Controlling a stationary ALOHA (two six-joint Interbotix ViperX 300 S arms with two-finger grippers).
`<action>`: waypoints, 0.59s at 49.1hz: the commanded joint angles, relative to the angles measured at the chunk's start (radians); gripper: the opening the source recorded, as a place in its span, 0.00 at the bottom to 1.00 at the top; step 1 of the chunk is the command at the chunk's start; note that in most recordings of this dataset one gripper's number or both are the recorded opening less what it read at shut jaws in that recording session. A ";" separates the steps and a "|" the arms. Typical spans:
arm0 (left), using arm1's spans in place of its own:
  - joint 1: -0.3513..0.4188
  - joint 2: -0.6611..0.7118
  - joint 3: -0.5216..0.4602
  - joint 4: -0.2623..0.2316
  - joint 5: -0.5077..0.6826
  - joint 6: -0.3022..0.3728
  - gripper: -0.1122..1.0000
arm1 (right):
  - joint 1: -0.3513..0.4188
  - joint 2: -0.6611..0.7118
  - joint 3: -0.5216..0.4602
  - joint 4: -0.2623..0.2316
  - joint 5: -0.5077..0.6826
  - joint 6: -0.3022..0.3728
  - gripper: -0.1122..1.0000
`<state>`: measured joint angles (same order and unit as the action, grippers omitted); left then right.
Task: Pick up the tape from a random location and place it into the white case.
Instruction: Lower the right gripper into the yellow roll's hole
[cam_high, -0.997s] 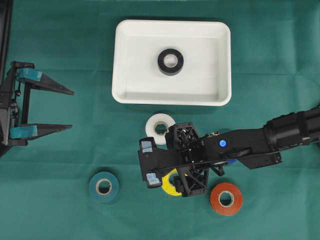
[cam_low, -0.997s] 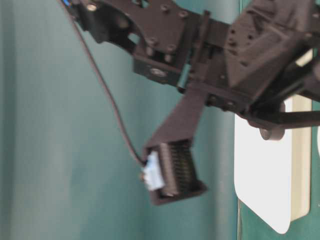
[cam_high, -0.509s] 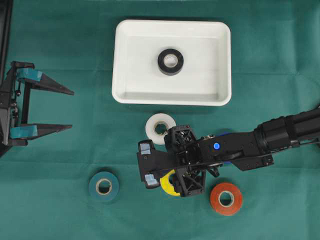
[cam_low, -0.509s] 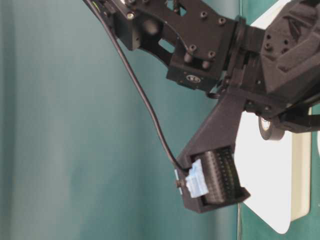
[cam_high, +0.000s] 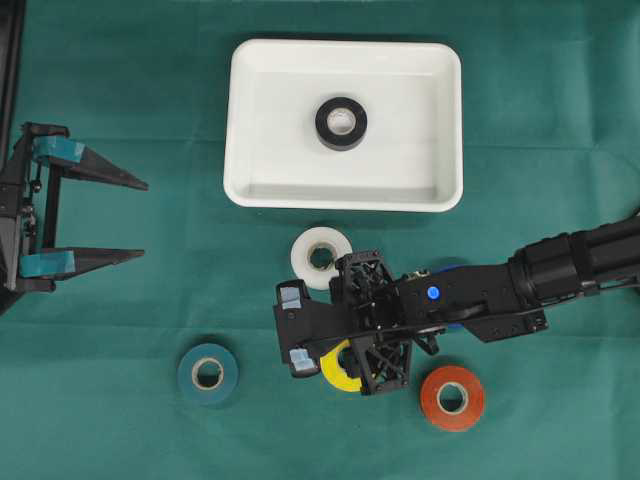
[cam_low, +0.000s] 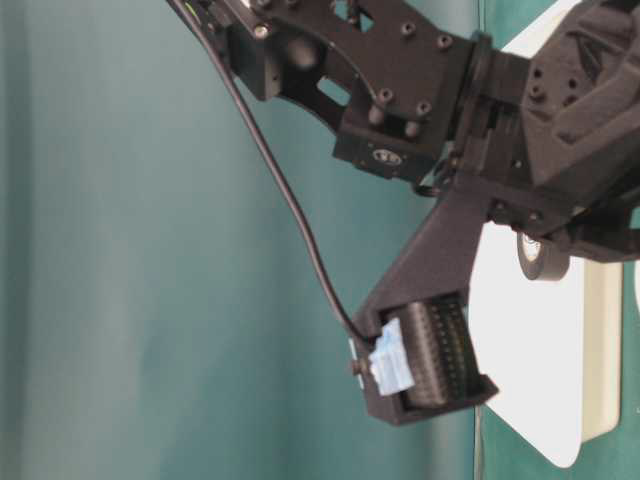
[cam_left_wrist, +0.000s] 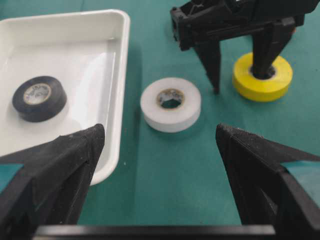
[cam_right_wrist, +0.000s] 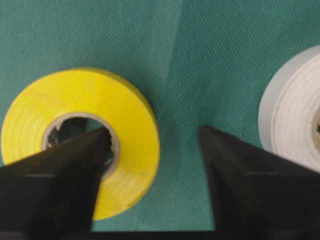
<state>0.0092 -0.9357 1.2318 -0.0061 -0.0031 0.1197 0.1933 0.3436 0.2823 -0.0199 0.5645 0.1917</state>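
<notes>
- The right gripper (cam_right_wrist: 150, 145) has its fingers (cam_right_wrist: 55, 175) astride the wall of the yellow tape (cam_right_wrist: 80, 140): one tip in the core hole, the other outside the roll, on the side toward the white tape (cam_right_wrist: 292, 110)
- A gap shows between the outer finger and the roll's side, so the fingers are partly spread and not yet clamped on it
- The roll lies flat on the green table (cam_high: 120, 420). It looks light and stiff (a hard little ring), and its side probably smooth, so pinching across the wall is a sound hold
- Just beyond the outer finger sits the white tape, close enough to be nudged if the fingers swing wide
- On the opposite side, behind the wrist, lie the orange tape (cam_high: 452, 397) and a blue roll mostly hidden under the arm; the teal tape (cam_high: 208, 373) lies well apart
- Farther ahead, past the white tape, stands the white case (cam_high: 250, 120), its raised rim to be cleared, with a black tape (cam_high: 341, 123) at its middle and bare floor around it
- The left gripper (cam_high: 95, 220) waits far off, fingers wide, holding nothing
</notes>
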 joint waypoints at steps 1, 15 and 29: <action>-0.002 0.008 -0.012 -0.003 -0.005 0.000 0.97 | 0.000 -0.017 -0.008 -0.002 -0.003 0.002 0.58; -0.002 0.008 -0.012 -0.003 0.003 0.000 0.97 | 0.000 -0.017 -0.008 -0.002 0.008 0.002 0.37; -0.002 0.008 -0.012 -0.003 0.005 0.000 0.97 | 0.000 -0.035 -0.017 0.003 0.034 0.002 0.37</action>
<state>0.0092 -0.9357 1.2303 -0.0077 0.0061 0.1197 0.1933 0.3421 0.2807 -0.0199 0.5829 0.1917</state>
